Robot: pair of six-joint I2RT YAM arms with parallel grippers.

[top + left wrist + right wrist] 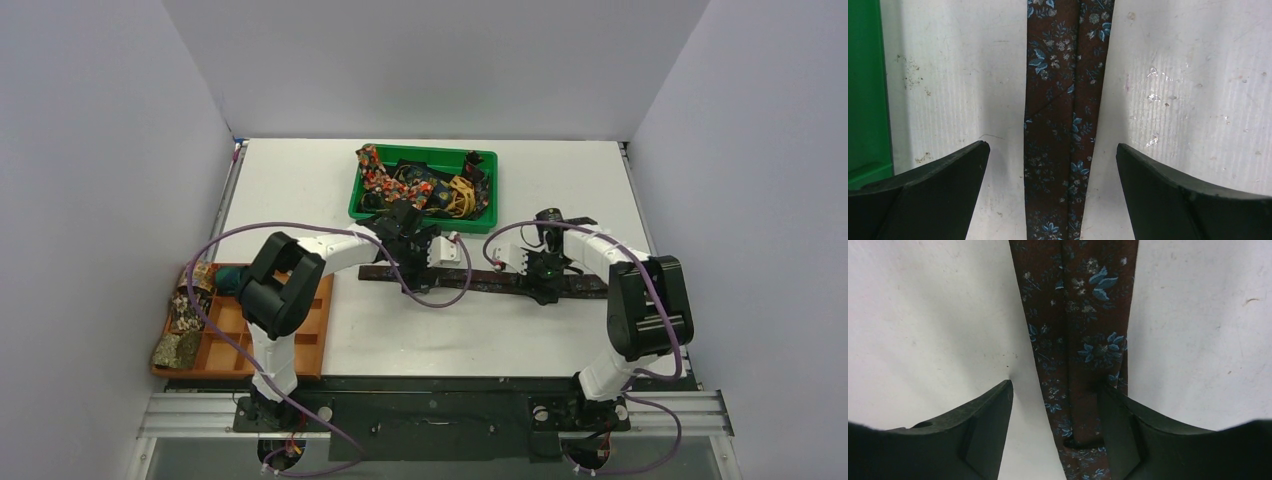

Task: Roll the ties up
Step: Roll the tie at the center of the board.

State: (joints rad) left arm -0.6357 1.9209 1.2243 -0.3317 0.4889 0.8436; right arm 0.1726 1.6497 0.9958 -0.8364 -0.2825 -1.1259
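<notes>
A dark brown tie (490, 287) with small blue flowers lies flat, stretched left to right across the middle of the table. My left gripper (415, 250) hovers over its left part. In the left wrist view the tie (1058, 100) runs between the wide-open jaws of the left gripper (1052, 146), touching neither finger. My right gripper (545, 285) is down over the tie's right part. In the right wrist view this gripper (1055, 385) is open around the tie (1073, 315); its right finger (1128, 430) overlaps the tie's edge and the left one stands apart.
A green bin (440, 152) at the back holds several loose ties (385, 175); its wall (865, 90) shows beside the left gripper. An orange compartment tray (310, 330) at the near left holds rolled ties (178, 348). Purple cables (440, 295) loop over the tie.
</notes>
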